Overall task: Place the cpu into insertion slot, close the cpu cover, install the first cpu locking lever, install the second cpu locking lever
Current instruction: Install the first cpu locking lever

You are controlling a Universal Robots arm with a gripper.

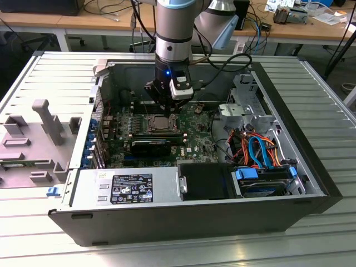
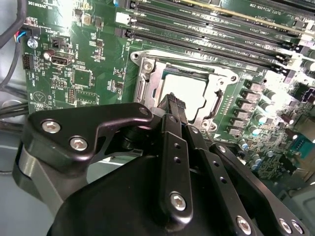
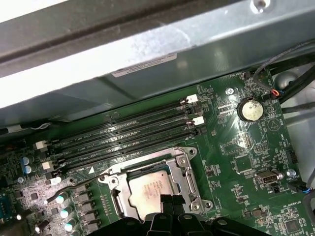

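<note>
Above the dull silver cpu (image 3: 151,188) under its framed cpu cover (image 3: 184,169), the gripper (image 2: 173,102) seems clenched.

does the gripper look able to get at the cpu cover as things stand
Probably yes: the gripper hangs right over the cpu cover, which lies flat around the cpu, and nothing sits between them.

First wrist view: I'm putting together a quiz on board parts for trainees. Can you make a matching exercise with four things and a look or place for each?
Things:
1. chip
2. coin battery
3. memory slots
4. gripper

Descriptions:
A. long, black, side by side
B. round, silver
C. square, grey, inside the metal frame
D. black, just over the chip's edge

Pairs: 1-C, 2-B, 3-A, 4-D
</note>
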